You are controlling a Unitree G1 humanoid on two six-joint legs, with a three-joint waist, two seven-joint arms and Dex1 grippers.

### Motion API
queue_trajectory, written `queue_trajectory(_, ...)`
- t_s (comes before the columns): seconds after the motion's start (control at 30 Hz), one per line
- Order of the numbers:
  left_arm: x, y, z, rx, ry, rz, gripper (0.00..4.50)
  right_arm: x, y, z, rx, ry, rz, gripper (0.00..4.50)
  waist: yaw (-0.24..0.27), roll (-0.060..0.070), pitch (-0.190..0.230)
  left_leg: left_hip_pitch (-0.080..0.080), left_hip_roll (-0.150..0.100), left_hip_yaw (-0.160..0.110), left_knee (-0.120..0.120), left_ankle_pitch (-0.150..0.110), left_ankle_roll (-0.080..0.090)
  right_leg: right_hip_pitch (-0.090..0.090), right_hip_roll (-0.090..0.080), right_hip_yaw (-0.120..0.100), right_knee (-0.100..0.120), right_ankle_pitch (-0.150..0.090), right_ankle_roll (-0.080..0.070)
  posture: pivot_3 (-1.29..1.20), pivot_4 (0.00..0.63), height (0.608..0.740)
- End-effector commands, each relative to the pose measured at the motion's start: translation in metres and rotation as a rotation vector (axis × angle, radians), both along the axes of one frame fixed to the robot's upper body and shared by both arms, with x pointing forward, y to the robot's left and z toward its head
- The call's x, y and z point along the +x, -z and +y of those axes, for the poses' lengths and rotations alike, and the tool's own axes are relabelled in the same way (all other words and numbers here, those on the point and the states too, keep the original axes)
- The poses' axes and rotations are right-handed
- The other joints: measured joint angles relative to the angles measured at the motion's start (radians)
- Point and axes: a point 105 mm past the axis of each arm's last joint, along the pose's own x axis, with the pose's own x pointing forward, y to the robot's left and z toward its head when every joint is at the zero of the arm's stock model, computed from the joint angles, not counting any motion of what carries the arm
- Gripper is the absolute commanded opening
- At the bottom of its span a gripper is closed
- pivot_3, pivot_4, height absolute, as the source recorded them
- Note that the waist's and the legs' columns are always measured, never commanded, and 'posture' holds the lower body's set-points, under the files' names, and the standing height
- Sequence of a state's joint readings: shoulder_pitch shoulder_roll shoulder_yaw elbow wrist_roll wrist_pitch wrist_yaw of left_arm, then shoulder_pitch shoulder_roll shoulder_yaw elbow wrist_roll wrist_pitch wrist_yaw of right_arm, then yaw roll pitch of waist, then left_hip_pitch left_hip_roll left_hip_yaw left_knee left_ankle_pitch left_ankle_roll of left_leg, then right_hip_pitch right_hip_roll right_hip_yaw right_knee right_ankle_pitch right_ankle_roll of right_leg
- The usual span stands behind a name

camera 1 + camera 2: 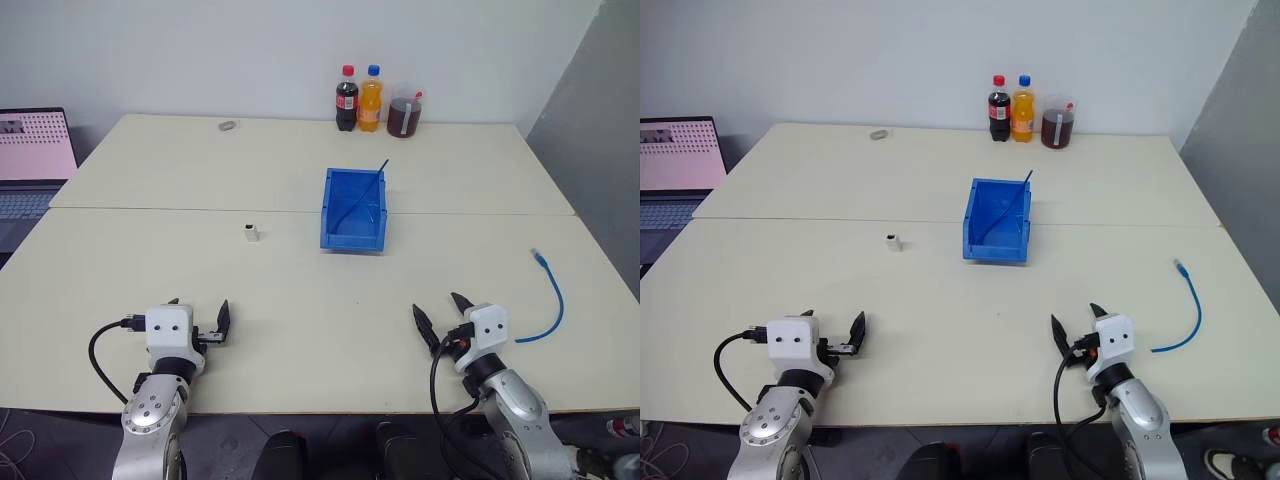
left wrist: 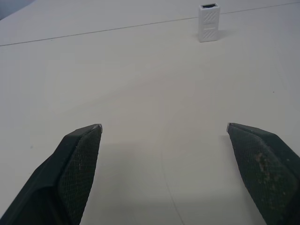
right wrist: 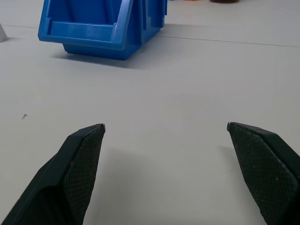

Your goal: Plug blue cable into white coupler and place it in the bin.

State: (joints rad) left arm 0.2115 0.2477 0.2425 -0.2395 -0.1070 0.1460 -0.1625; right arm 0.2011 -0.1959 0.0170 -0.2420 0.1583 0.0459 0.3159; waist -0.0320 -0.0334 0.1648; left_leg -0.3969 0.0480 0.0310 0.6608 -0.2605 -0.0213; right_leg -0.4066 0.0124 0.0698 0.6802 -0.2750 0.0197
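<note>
The blue cable (image 1: 560, 300) lies curved on the table at the right, one clear plug end pointing away from me. Just left of its near end, my right gripper (image 1: 436, 305) stands open over bare table, nothing between its fingers (image 3: 79, 164). The white coupler (image 1: 251, 233) stands upright left of centre, its dark socket facing up (image 2: 209, 22). It is well beyond my left gripper (image 1: 198, 308), which is open and empty near the front edge. The bin (image 1: 352, 240) sits in the middle of the table, its lowered lip facing me (image 3: 84, 33).
A thin dark blue strand (image 1: 375, 172) leans out of the bin's back right corner. Two bottles (image 1: 347, 98) and a jug of dark liquid (image 1: 405, 115) stand at the far edge. A laptop (image 1: 35, 160) sits far left, and a small ring (image 1: 228, 126) lies far back.
</note>
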Motion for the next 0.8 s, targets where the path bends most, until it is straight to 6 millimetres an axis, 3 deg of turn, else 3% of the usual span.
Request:
queue_trajectory(0.03,0.000,-0.017,-0.003,0.050,0.008,-0.055,4.50,0.002,-0.011,-0.003,0.000,0.003,-0.041,4.43,0.000,0.000,0.000,0.000,0.000,0.000,0.000,0.000,0.000,0.000,0.000,0.000,0.000,0.000,0.000,0.00,0.150,0.740)
queue_trajectory(0.27,-0.003,-0.010,0.001,0.068,-0.023,0.005,4.50,0.001,-0.010,-0.002,-0.007,-0.011,-0.038,4.43,0.000,0.000,0.000,0.000,0.000,0.000,0.000,0.000,0.000,0.000,0.000,0.000,0.000,0.000,0.000,0.00,0.150,0.740)
queue_trajectory(0.5,-0.004,-0.017,0.009,0.047,-0.013,-0.045,4.50,0.001,-0.013,-0.002,-0.016,-0.014,-0.050,4.43,0.000,0.000,0.000,0.000,0.000,0.000,0.000,0.000,0.000,0.000,0.000,0.000,0.000,0.000,0.000,0.00,0.150,0.740)
queue_trajectory(0.57,-0.005,-0.022,0.002,0.019,0.067,-0.064,4.50,0.001,-0.015,-0.002,-0.020,-0.012,-0.061,4.43,0.000,0.000,0.000,0.000,0.000,0.000,0.000,0.000,0.000,0.000,0.000,0.000,0.000,0.000,0.000,0.00,0.150,0.740)
queue_trajectory(0.67,-0.007,-0.028,-0.031,-0.039,0.338,-0.062,4.50,-0.001,-0.022,0.001,-0.009,-0.033,-0.082,4.43,0.000,0.000,0.000,0.000,0.000,0.000,0.000,0.000,0.000,0.000,0.000,0.000,0.000,-0.001,-0.002,0.00,0.150,0.740)
queue_trajectory(0.8,0.007,-0.048,-0.059,-0.041,0.567,-0.078,4.50,0.001,-0.040,-0.008,-0.004,-0.004,-0.136,4.43,0.003,0.000,0.001,0.000,0.000,0.000,0.000,0.000,0.000,0.000,0.000,0.000,0.000,-0.003,-0.006,0.00,0.150,0.740)
